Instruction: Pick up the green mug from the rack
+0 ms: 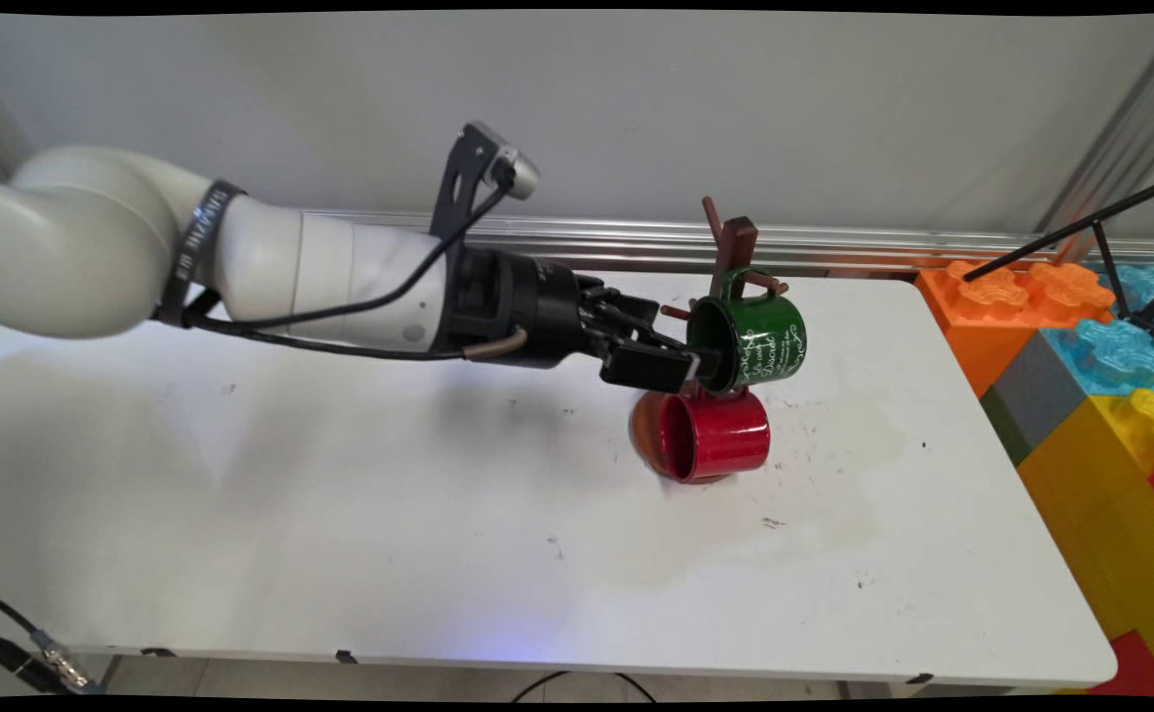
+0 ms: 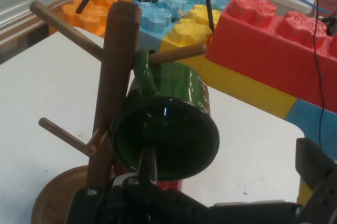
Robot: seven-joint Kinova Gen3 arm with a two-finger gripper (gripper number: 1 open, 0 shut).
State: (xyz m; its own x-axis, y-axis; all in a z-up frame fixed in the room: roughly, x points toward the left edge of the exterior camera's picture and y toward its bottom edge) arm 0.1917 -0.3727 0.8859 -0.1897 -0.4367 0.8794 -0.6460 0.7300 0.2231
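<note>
Hanging from a wooden rack (image 1: 732,247) peg, green mug (image 1: 760,341), rim between jaws spread apart, red mug (image 1: 715,435) below.

Around the mug tree (image 1: 732,259) we see bare table (image 1: 339,514) in front and left; its pegs, the green mug (image 1: 759,341), red mug (image 1: 715,435) and right-hand blocks (image 1: 1081,376) obstruct.

Even, soft light from above fills my main view; my arm (image 1: 240,267) throws only a faint, diffuse shadow on the table (image 1: 339,514). The green mug (image 1: 759,341) carries small highlights. My hand view is bright but soft (its near linkage blurs darkly).
</note>
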